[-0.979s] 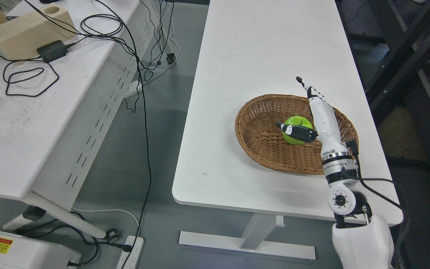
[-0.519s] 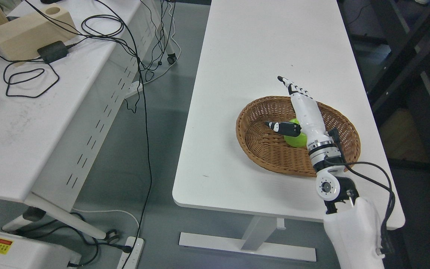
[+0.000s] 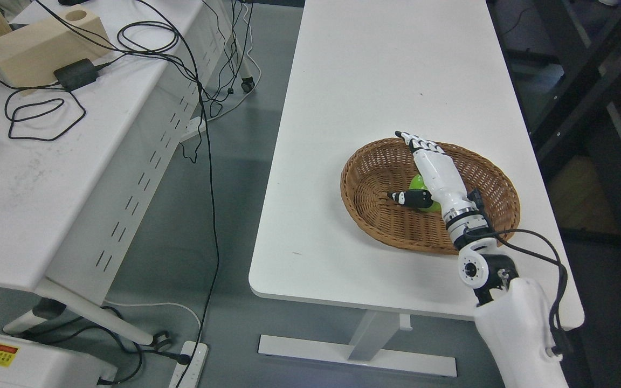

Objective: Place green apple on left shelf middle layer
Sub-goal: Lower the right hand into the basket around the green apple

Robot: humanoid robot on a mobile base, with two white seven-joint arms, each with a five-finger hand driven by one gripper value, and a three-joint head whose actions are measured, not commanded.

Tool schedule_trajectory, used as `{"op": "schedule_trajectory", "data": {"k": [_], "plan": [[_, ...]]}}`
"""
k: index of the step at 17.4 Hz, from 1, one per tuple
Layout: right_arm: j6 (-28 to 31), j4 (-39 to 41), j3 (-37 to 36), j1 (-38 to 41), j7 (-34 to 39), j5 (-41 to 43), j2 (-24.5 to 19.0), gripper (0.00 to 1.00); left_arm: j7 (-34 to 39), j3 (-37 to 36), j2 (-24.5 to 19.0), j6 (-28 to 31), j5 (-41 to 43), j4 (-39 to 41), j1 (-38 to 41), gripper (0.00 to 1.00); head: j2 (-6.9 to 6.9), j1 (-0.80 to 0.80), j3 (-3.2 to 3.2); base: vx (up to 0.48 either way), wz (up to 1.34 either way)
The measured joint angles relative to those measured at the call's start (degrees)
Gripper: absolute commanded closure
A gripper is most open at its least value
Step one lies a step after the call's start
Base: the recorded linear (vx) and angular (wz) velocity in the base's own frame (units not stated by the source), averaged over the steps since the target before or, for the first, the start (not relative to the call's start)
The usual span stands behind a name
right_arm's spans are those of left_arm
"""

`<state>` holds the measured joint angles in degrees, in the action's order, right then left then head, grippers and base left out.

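inside the wicker basket (image 3: pixel 380 215) on the white counter (image 3: pixel 375 81), my right robot hand (image 3: pixel 433 175) lies over the green apple (image 3: pixel 417 184), which sits on the basket floor, a little right of its middle. my arm comes in from the lower right of the view, crosses the near right rim of the basket and slopes down into it. my four fingers (image 3: pixel 415 143) stretch out straight toward the far rim, reaching past the apple, while my black-tipped thumb (image 3: pixel 408 198) sticks out to the left, lying along the near side of the fruit. the fingers are extended rather than curled, so the robot hand is open and holds nothing; i cannot tell whether the palm touches the apple, since most of the fruit is hidden under it and only a green sliver shows between the thumb and the palm. the basket stands near the front right part of the counter, with its rim well inside the edges. across a gap of grey floor to the left, a second white desk (image 3: pixel 30 178) carries a wooden block (image 3: pixel 35 46), a black power adapter (image 3: pixel 75 74) and loops of black cable (image 3: pixel 41 116).
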<state>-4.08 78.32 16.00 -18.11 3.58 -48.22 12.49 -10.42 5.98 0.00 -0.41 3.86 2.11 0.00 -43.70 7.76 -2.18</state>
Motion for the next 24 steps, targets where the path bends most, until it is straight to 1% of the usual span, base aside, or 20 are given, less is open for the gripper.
{"op": "schedule_trajectory", "data": {"k": [7, 9, 11, 12, 13, 14, 15, 16, 19, 20, 21, 24], "plan": [[-0.17, -2.53, 1.86, -0.26, 0.01, 0.02, 3.73, 0.00, 0.00, 0.00, 0.00, 0.00, -0.03, 0.00, 0.00, 0.00, 0.00, 0.00, 0.00, 0.000, 0.00], [-1.07, -2.84, 2.14, -0.26, 0.01, 0.18, 4.81, 0.01, 0.00, 0.00, 0.00, 0.00, -0.03, 0.00, 0.00, 0.00, 0.00, 0.00, 0.00, 0.000, 0.00], [-1.54, -3.02, 2.30, -0.26, 0.01, 0.27, 5.59, 0.03, 0.00, 0.00, 0.00, 0.00, -0.03, 0.00, 0.00, 0.00, 0.00, 0.00, 0.00, 0.000, 0.00], [-1.77, -3.07, 2.41, -0.25, 0.01, 0.32, 6.00, 0.09, 0.00, 0.00, 0.00, 0.00, -0.03, 0.00, 0.00, 0.00, 0.00, 0.00, 0.00, 0.000, 0.00], [-1.86, -3.05, 2.47, -0.24, 0.14, 0.35, 6.26, 0.21, 0.00, 0.00, 0.00, 0.00, -0.03, 0.00, 0.00, 0.00, 0.00, 0.00, 0.00, 0.000, 0.00], [-1.86, -2.97, 2.53, -0.22, 0.19, 0.37, 6.55, 0.35, 0.00, 0.00, 0.00, 0.00, -0.03, 0.00, 0.00, 0.00, 0.00, 0.00, 0.00, 0.000, 0.00], [-1.91, -2.82, 2.58, -0.16, 0.10, 0.39, 6.84, 0.52, 0.00, 0.00, 0.00, 0.00, -0.03, 0.00, 0.00, 0.00, 0.00, 0.00, 0.00, 0.000, 0.00], [-2.10, -2.68, 2.63, -0.10, 0.02, 0.41, 7.05, 0.65, 0.00, 0.00, 0.00, 0.00, -0.03, 0.00, 0.00, 0.00, 0.00, 0.00, 0.00, 0.000, 0.00], [-3.45, -2.01, 2.57, 0.32, -0.21, 0.43, 7.70, 0.94, 0.00, 0.00, 0.00, 0.01, -0.02, 0.00, 0.00, 0.00, 0.00, 0.00, 0.00, 0.000, 0.00], [-3.82, -1.81, 2.50, 0.50, -0.33, 0.44, 7.87, 0.97, 0.00, 0.00, 0.00, 0.01, -0.02, 0.00, 0.00, 0.00, 0.00, 0.00, 0.00, 0.000, 0.00], [-4.11, -1.62, 2.43, 0.64, -0.22, 0.45, 8.03, 0.98, 0.00, 0.00, 0.00, 0.00, -0.02, 0.00, 0.00, 0.00, 0.00, 0.00, 0.00, 0.000, 0.00], [-5.35, -1.07, 1.88, 1.08, 2.14, 0.52, 8.38, 0.97, 0.00, 0.00, 0.00, 0.00, -0.02, 0.00, 0.00, 0.00, 0.00, 0.00, 0.00, 0.000, 0.00]]}}
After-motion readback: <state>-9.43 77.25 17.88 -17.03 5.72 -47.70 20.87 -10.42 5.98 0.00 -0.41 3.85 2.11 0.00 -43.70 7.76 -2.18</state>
